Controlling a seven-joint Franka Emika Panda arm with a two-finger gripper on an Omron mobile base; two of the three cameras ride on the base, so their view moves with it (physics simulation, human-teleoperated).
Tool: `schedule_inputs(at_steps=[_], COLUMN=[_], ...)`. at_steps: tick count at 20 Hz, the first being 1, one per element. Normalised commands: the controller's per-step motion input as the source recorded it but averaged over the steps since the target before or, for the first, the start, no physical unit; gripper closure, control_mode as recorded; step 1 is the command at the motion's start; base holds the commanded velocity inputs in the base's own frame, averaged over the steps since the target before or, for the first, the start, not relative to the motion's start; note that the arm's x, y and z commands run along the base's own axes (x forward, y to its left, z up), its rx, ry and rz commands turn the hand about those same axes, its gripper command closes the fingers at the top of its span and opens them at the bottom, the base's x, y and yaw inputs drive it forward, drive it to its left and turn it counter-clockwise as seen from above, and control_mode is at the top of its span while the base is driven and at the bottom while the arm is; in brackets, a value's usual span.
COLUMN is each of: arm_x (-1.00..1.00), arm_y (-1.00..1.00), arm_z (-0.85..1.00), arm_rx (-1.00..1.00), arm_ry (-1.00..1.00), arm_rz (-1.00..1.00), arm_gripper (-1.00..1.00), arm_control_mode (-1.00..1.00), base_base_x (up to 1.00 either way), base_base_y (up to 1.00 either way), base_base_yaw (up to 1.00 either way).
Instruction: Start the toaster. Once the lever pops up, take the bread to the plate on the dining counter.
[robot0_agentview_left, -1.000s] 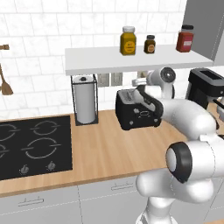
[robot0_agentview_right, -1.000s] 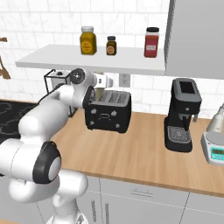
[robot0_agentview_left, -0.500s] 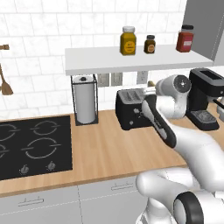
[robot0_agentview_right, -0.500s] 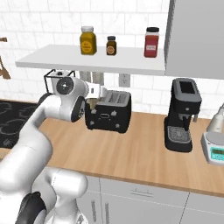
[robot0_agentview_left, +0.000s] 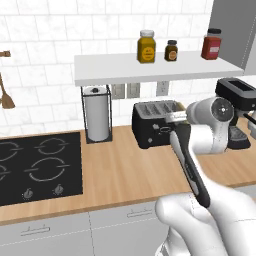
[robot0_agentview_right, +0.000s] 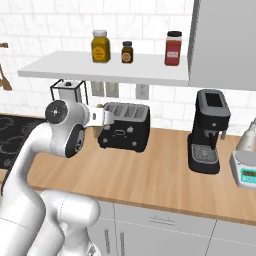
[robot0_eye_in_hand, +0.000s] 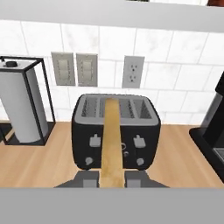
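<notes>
The black four-slot toaster (robot0_eye_in_hand: 85, 140) stands on the wall-side worktop, also seen in the left base view (robot0_agentview_left: 152, 125) and the right base view (robot0_agentview_right: 125, 131). My gripper (robot0_eye_in_hand: 112, 178) is shut on the bread (robot0_eye_in_hand: 112, 135), a tan slice seen edge-on and running up in front of the toaster's face. In the base views the gripper (robot0_agentview_left: 175, 118) (robot0_agentview_right: 101, 119) hovers at the toaster's front edge, about level with its top. The toaster's slots look empty. The plate and the dining counter are out of view.
A paper-towel roll in a black wire holder (robot0_agentview_left: 97, 114) stands left of the toaster. A black coffee machine (robot0_agentview_right: 207, 132) and a scale (robot0_agentview_right: 245, 170) stand to its right. A shelf with jars (robot0_agentview_left: 150, 67) hangs overhead. The hob (robot0_agentview_left: 35, 165) lies far left.
The hand has drawn back and down from above the toaster to its front with the bread still gripped. The arm's upper joints have swung round.
</notes>
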Motion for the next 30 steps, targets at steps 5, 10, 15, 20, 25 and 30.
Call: schedule_inputs(at_steps=[5,10,15,20,25,30], arm_x=[-0.64,-0.57,-0.38,-0.24,-0.25,-0.08], arm_y=[0.12,0.21,0.11,-0.02,-0.04,0.0], arm_z=[0.05,0.02,0.0,0.0,-0.03,0.0], arm_rx=[0.0,0.0,0.02,0.05,0.02,0.0], arm_ry=[0.05,0.1,0.03,0.0,0.0,0.0], arm_rz=[0.0,0.0,-0.01,0.0,0.0,0.0], arm_gripper=[1.0,1.0,1.0,1.0,1.0,1.0], arm_control_mode=[-1.0,-1.0,-1.0,-1.0,-1.0,-1.0], base_base_x=[0.0,0.0,0.0,0.0,0.0,0.0], base_base_y=[0.0,0.0,0.0,0.0,0.0,0.0], base_base_yaw=[0.0,0.0,0.0,0.0,0.0,0.0])
